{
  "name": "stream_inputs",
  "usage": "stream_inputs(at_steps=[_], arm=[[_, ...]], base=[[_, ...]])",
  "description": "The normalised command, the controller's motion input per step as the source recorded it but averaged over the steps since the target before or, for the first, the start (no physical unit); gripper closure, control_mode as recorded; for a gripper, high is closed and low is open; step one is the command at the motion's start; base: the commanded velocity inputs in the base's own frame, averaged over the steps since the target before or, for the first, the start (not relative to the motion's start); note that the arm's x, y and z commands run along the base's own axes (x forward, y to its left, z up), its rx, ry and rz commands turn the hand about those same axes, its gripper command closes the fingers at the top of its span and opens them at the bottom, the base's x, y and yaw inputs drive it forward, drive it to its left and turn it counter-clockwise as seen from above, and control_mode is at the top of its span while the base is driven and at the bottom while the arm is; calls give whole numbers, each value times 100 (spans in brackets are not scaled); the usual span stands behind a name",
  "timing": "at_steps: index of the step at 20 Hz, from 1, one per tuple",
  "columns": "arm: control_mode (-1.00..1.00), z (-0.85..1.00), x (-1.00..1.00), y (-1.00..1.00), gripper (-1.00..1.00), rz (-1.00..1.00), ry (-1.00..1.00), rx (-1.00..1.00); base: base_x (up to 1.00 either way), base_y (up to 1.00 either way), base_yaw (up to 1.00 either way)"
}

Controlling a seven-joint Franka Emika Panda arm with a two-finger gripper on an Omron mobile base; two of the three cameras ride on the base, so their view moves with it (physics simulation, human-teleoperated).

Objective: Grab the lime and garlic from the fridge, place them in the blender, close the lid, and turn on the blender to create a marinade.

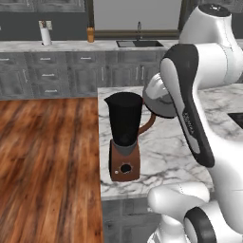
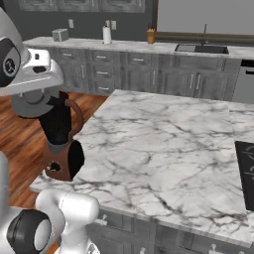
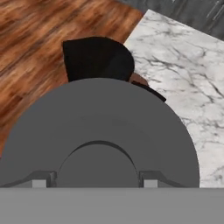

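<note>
The blender (image 1: 124, 142) is standing at the near left corner of the marble desk (image 1: 166, 152), its jar open at the top. To its right, the pincer (image 3: 95, 178) is grasping the lid (image 3: 100, 131) by its knob, just above and beside the jar. The closing step is in progress, I judge; next, the lid needs centering over the rim, then lowering. I cannot tell what the jar is containing.

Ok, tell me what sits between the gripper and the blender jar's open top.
In the hand view, the lid, gripped by its knob, lies between the gripper and the blender.
</note>
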Motion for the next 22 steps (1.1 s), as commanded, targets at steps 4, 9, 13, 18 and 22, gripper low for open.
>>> stream_inputs(at_steps=[4,9,13,18,22], arm=[[-100,0,77,48,100,-3,12,3],[-100,-3,65,25,100,0,13,3],[-100,-23,44,2,100,0,10,2],[-100,-24,39,13,100,0,12,0],[-100,-27,34,25,100,0,8,0]], base=[[0,0,0],[0,0,0],[0,0,0],[0,0,0],[0,0,0]])
